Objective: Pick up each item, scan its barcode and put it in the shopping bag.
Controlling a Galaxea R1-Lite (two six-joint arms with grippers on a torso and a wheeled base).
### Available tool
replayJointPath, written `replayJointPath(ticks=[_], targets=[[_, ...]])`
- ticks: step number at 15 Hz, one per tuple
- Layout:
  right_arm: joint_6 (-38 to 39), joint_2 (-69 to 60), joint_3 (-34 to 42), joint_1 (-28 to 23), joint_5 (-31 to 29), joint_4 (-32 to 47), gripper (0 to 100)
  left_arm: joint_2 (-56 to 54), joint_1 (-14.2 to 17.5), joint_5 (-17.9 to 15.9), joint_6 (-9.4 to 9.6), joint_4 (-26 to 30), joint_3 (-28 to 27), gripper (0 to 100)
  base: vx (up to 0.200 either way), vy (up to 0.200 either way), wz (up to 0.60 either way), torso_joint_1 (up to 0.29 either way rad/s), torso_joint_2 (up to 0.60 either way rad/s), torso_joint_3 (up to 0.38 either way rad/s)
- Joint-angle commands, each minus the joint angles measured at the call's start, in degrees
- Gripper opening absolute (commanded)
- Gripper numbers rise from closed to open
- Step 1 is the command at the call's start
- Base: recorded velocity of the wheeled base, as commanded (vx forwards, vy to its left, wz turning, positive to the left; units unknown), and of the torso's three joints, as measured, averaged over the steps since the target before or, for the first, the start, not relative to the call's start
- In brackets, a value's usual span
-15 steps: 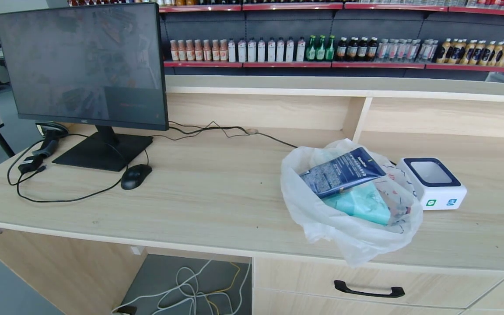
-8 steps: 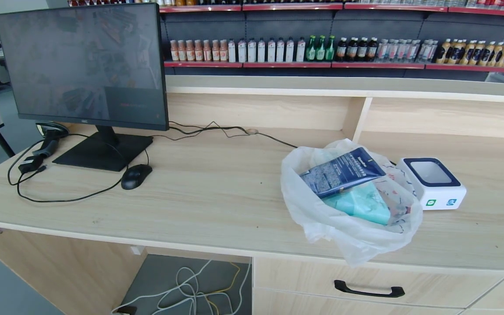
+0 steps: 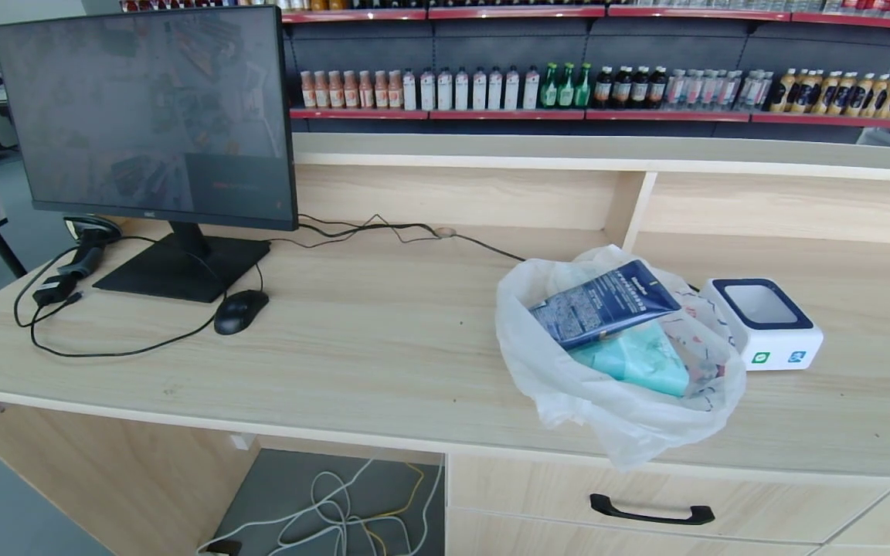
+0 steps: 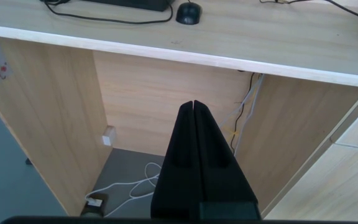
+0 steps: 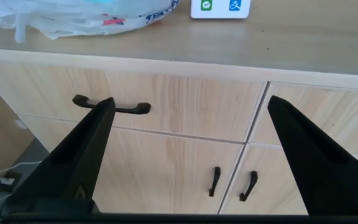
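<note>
Dark blue flat pouch (image 3: 603,305) and teal packet (image 3: 634,363) lie inside the translucent white plastic shopping bag (image 3: 623,428), just left of the white box scanner (image 3: 769,340) on the pale wooden counter (image 3: 383,347). My left gripper (image 4: 194,124) is pressed closed and my right gripper (image 5: 189,104) spread wide; both are empty, low before the counter. Bagging looks done. Next: seek any unscanned item.

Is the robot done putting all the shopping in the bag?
Looks done. A blue pouch and a teal pack lie in the bag. Nothing is in hand: the left gripper has shut jaws, the right gripper open jaws, both empty. Probably nothing left.
</note>
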Motion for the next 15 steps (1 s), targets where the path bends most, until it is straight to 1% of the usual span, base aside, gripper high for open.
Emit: replayJointPath(ticks=[1, 9, 12, 15], targets=[[-0.06, -0.51, 0.13, -0.01, 0.00, 0.06, 100, 0.06, 0.00, 0.01, -0.02, -0.04, 0.00, 0, -0.200, 0.000, 0.00, 0.002, 0.00, 0.002], [-0.15, -0.51, 0.13, -0.01, 0.00, 0.06, 100, 0.06, 0.00, 0.10, -0.11, 0.05, 0.00, 0, -0.200, 0.000, 0.00, 0.002, 0.00, 0.002], [-0.24, -0.51, 0.13, -0.01, 0.00, 0.06, 100, 0.06, 0.00, 0.10, -0.11, -0.04, 0.00, 0, -0.200, 0.000, -0.60, 0.001, 0.00, 0.004], [-0.42, -0.51, 0.13, -0.01, 0.00, 0.06, 100, 0.06, 0.00, 0.10, -0.02, -0.04, 0.00, 0, -0.200, 0.000, 0.00, 0.004, 0.00, 0.007]])
